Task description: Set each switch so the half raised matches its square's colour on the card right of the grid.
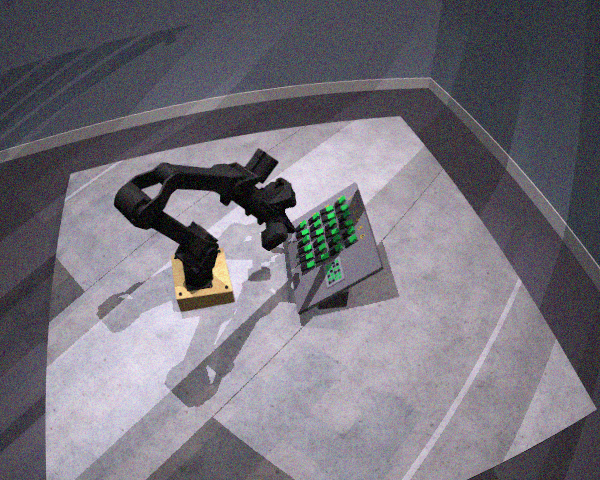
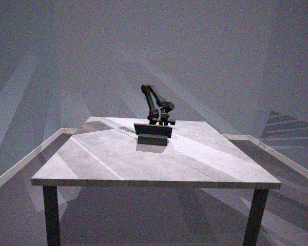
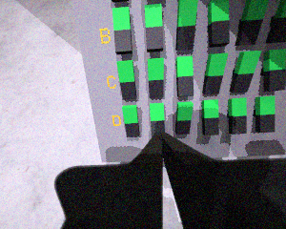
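Observation:
The tilted grey switch panel [image 1: 361,260] [image 2: 152,130] [image 3: 96,95] stands in front of the arm, its back to the exterior view. Its switches have green far halves and dark near halves. My gripper [image 1: 294,230] [image 3: 160,136] is shut and empty, with its tips at the near end of the second switch in row D [image 3: 156,113]; contact cannot be told. The first two row B switches [image 3: 123,40] [image 3: 153,37] show lighter grey near halves with dark front edges. The small card [image 1: 335,272] is on the panel's right side, outside the wrist view; its squares are too small to read surely.
The arm's wooden base block [image 1: 205,302] sits on the pale table [image 1: 393,361] [image 2: 109,156]. The panel rests on a dark support [image 1: 334,300] [image 2: 152,140] with its far edge raised. Yellow row letters run along the panel's left side in the wrist view. Shadow bands cross the panel and table.

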### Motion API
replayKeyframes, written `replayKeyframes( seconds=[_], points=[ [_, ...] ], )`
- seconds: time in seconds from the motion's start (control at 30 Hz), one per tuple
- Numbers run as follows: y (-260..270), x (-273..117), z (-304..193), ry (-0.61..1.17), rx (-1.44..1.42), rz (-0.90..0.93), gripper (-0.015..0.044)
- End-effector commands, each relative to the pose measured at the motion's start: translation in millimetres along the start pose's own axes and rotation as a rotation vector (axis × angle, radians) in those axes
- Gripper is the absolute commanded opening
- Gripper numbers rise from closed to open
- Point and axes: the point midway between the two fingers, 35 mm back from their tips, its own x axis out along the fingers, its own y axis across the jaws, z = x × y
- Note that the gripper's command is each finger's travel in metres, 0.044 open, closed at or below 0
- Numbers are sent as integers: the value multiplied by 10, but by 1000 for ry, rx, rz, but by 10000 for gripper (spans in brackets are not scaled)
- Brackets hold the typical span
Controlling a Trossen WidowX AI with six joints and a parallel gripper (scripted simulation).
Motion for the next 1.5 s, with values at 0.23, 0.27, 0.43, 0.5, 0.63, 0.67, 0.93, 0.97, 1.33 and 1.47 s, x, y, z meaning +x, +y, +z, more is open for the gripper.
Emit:
replayKeyframes(
  seconds=[0.23, 0.27, 0.43, 0.5, 0.63, 0.67, 0.93, 0.97, 1.33, 1.47],
  points=[
    [4, 141, -15, 4, -5, 1, 0],
    [4, 141, -15, 4, -5, 1, 0],
    [4, 141, -15, 4, -5, 1, 0],
    [4, 141, -15, 4, -5, 1, 0],
    [4, 141, -15, 4, -5, 1, 0],
    [4, 141, -15, 4, -5, 1, 0],
    [4, 141, -15, 4, -5, 1, 0],
    [4, 141, -15, 4, -5, 1, 0],
    [4, 156, -16, 3, -5, 1, 0],
    [4, 161, -16, 3, -5, 1, 0]
  ],
)
